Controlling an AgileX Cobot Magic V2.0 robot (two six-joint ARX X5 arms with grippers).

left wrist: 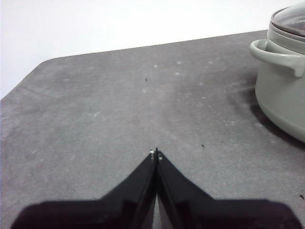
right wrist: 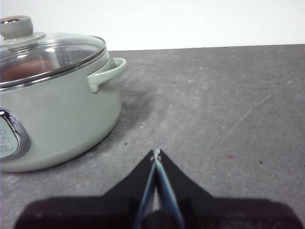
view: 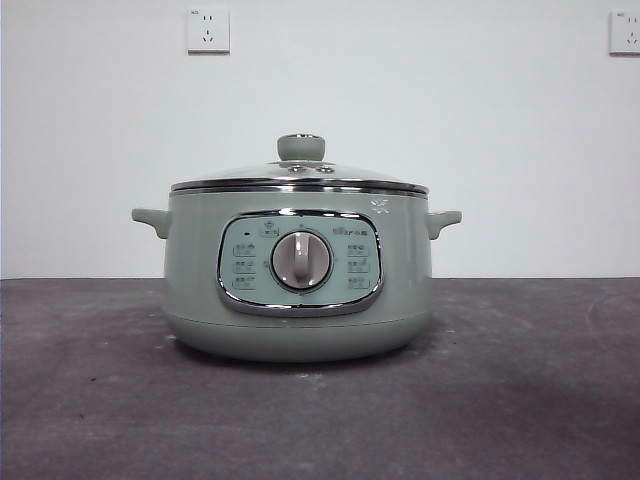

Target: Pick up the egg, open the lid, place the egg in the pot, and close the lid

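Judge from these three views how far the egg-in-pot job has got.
The lid sits closed on the pot. A reddish-brown blur under the glass may be the egg. The left claw and right claw are shut, empty. Likely nothing is left.

The lid point(view: 298, 175) sits on the pot point(view: 297, 268) (mid-table point(view: 90, 400)), a wall point(view: 100, 150) behind.

Each end effector point(left wrist: 156, 153) has black tapered jaws with small pale tip screws.
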